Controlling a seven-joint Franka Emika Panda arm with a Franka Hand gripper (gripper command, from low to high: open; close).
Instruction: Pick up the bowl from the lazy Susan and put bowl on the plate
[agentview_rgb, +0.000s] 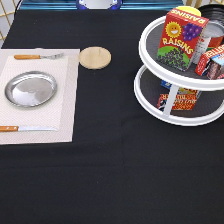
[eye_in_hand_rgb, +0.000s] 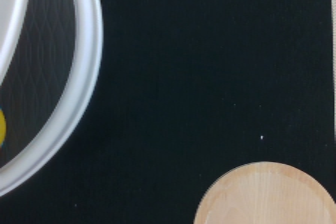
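Note:
The lazy Susan (agentview_rgb: 148, 93) stands at the exterior view's right, with two white-rimmed tiers and dark grey shelves. A glossy black edge that may be the bowl (agentview_rgb: 214, 12) shows on the upper tier behind a raisins box (agentview_rgb: 181, 38); most of it is hidden. The silver plate (agentview_rgb: 31, 89) lies empty on a pale placemat (agentview_rgb: 67, 100) at the left. The gripper is not in the exterior view. The wrist view shows the lazy Susan's white rim (eye_in_hand_rgb: 75, 100) and part of a light-wood coaster (eye_in_hand_rgb: 262, 195) over black cloth.
A wood coaster (agentview_rgb: 95, 57) lies between the placemat and the lazy Susan. A fork (agentview_rgb: 37, 56) and a knife (agentview_rgb: 25, 128) flank the plate. Red boxes (agentview_rgb: 212, 60), a yellow-topped can (agentview_rgb: 189, 10) and a lower-tier box (agentview_rgb: 181, 98) crowd the turntable.

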